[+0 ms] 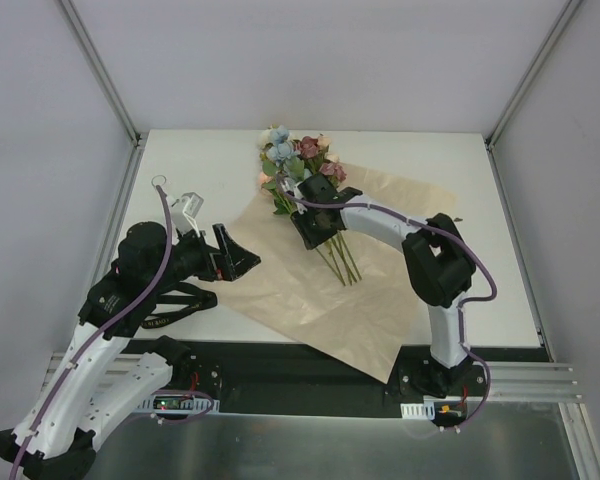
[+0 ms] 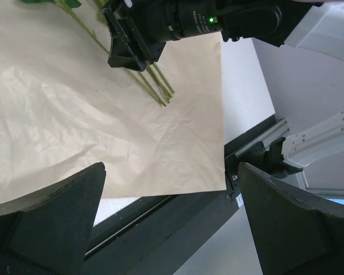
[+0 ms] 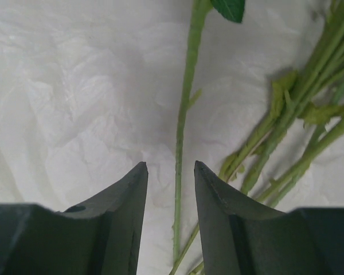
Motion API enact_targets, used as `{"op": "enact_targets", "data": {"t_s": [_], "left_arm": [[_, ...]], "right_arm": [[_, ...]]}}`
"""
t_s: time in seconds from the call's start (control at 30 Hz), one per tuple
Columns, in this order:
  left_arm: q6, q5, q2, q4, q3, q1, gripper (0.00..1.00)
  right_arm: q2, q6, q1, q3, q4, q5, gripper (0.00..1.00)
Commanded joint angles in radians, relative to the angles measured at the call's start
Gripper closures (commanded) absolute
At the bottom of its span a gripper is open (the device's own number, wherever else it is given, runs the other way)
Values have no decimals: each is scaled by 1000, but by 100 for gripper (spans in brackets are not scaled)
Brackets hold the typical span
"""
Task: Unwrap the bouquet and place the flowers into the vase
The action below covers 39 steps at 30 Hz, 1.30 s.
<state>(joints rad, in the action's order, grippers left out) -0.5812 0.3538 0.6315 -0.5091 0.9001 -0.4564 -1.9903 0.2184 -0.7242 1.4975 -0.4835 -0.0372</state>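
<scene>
**Reaching for One Stem**

The wrapping paper (image 1: 310,310) lies flat and open on the tabletop (image 1: 480,200), so the bouquet is unwrapped. The flowers (image 1: 298,165) rest on the paper in a loose bunch. Their heads point to the far edge of the tabletop and their green stems point back to the near edge. That makes the stems easy to reach.

The right fingers (image 1: 313,228) are down low over the stems. They are about half open, with one stem (image 3: 180,132) running between them. A little gap shows on each side, so I think they have no hold on it yet. Taking one stem alone makes sense, because the vase is small.

The left fingers (image 1: 235,255) are wide open and hold nothing. They are high above the left edge of the paper.

The vase (image 1: 188,206) is near the left edge of the tabletop, well apart from the flowers. No flower is in it yet.
</scene>
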Motion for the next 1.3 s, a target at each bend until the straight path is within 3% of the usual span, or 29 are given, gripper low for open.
{"op": "enact_targets", "data": {"t_s": [0.0,0.17,0.4,0.53,0.7,1.0,1.27], "left_arm": [[34,-72,0,-85,37,5,1],[23,-96,2,-94,57,5,1],[-23,-105,28,-98,91,5,1],[-72,-113,33,-97,100,5,1],[-146,-107,56,-83,108,5,1],[-307,92,249,268,8,-1,11],[-362,19,473,422,56,-102,12]], "right_arm": [[-62,116,2,101,-13,-56,61],[-105,145,2,125,-10,-1,69],[-87,145,2,115,36,-4,99],[-35,86,2,116,42,-55,99],[126,-118,28,-29,155,-145,99],[451,-335,95,-345,472,-339,99],[689,-517,88,-609,758,-403,99]]}}
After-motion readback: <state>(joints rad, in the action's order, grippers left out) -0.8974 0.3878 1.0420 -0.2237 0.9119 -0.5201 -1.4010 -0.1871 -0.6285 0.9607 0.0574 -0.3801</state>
